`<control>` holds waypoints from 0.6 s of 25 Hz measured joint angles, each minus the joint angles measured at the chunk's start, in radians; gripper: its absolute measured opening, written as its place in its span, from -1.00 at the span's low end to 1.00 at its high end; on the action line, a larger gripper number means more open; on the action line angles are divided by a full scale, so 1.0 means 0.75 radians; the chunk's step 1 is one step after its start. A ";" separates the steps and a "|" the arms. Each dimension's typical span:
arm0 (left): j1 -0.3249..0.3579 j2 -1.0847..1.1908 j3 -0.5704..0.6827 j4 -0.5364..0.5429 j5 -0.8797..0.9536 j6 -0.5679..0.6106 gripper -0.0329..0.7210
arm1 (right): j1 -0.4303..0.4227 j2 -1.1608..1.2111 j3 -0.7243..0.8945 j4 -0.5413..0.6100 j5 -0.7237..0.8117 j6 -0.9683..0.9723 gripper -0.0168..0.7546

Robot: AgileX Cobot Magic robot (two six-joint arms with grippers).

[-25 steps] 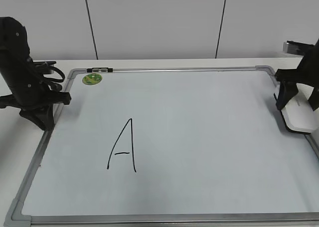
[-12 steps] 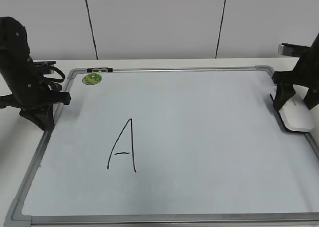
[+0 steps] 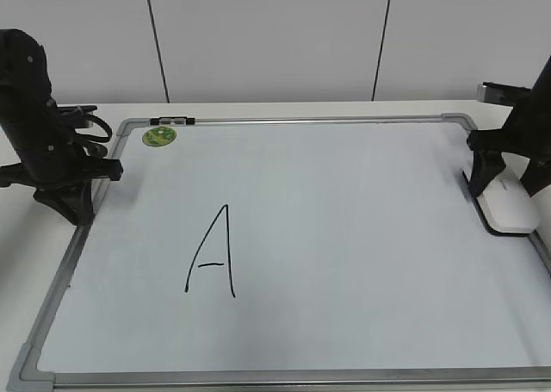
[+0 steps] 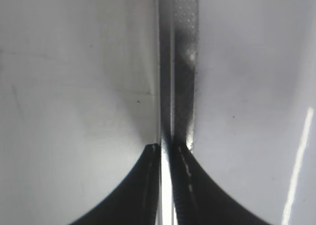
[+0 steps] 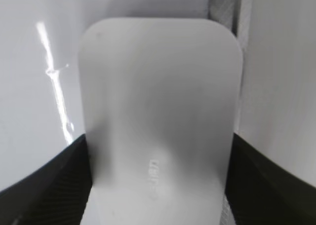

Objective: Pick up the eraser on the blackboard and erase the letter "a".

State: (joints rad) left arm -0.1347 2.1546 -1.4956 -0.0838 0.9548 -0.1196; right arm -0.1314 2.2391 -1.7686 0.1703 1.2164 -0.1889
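The blackboard [image 3: 344, 237], a white dry-erase board in a grey metal frame, lay flat and filled most of the exterior view. A tall capital "A" [image 3: 213, 252] in black marker stood on its left half, nearer the front edge than the back. No small letter "a" could be made out anywhere on the board.

The left arm [image 3: 39, 133] stood at the board's left edge, toward the back corner. Its left gripper [image 4: 165, 151] pointed down over the frame rail [image 4: 180, 62], and in the left wrist view the two dark fingers nearly met at the tips with a thin gap between them, holding nothing.

The right gripper [image 3: 506, 178] stood at the board's right edge, toward the back corner. In the right wrist view its dark fingers [image 5: 54, 178] pressed against both long sides of the eraser [image 5: 160, 116], so the claw was clamped on it. The eraser, a white rounded block, sat against the board surface just inside the right frame rail.

A round green sticker [image 3: 159, 136] lay in the back left corner, just below a small black clip [image 3: 172, 121] on the back rail.
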 joint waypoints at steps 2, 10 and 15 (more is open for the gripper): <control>0.000 0.000 0.000 0.000 -0.001 0.000 -0.74 | 0.000 0.005 -0.001 0.009 0.000 0.000 0.59; 0.000 0.000 0.000 0.000 -0.001 0.000 -0.74 | 0.000 0.006 -0.009 0.015 0.000 0.000 0.74; 0.000 0.000 0.000 0.000 -0.001 0.000 -0.74 | 0.000 0.008 -0.080 0.010 0.000 0.005 0.74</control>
State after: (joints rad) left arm -0.1347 2.1546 -1.4956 -0.0838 0.9542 -0.1196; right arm -0.1314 2.2453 -1.8289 0.1775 1.2164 -0.1852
